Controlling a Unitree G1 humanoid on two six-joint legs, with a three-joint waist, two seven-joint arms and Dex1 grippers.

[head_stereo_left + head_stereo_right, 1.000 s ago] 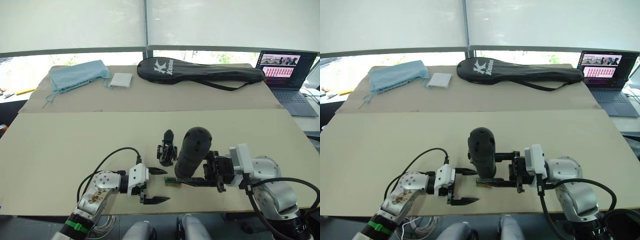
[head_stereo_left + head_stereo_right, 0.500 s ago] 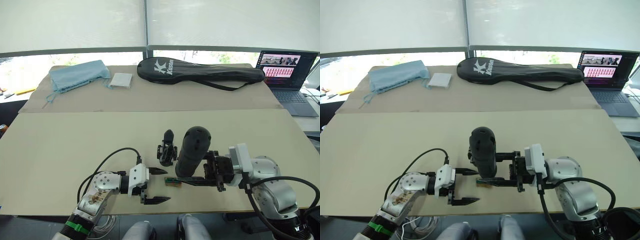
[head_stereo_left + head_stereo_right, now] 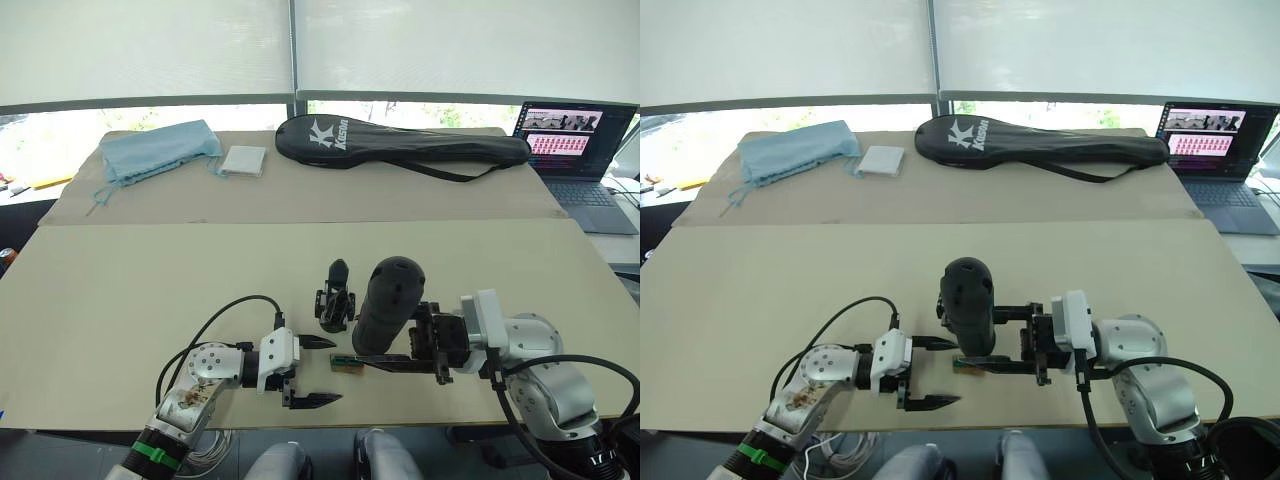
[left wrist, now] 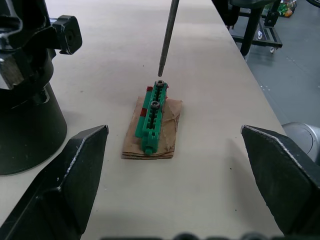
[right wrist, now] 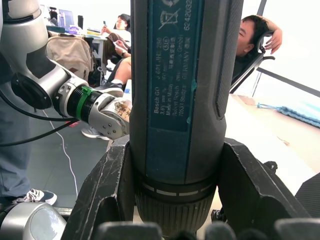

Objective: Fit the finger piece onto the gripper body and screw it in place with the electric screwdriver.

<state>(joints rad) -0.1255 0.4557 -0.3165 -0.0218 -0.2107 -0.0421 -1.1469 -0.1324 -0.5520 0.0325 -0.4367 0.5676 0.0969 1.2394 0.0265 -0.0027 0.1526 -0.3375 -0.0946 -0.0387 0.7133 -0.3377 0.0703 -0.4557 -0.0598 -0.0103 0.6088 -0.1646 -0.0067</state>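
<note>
Green plastic marks the screw holder [image 4: 153, 118], a small strip on a scrap of brown paper with two screw heads showing along its top, and the thin metal bit [image 4: 166, 36] of the electric screwdriver [image 3: 386, 303] hangs just above the far one. Judging from that, the step in hand is picking up a screw: the bit should come straight down onto the head, kept upright so it seats rather than slipping off and nudging the light holder. The right gripper [image 3: 432, 343] is clamped around the tool's lower barrel, its black fingers [image 5: 102, 192] pressed to either side. The left gripper [image 3: 312, 372] rests released on the table [image 3: 140, 290] just beside the holder, jaws spread wide and empty, well placed to steady it if needed. The screwdriver is a thick matte black cylinder with a rounded top. The gripper body [image 3: 335, 298], a chunky black block with one pointed finger sticking up, stands just beyond the holder, close beside the tool.
</note>
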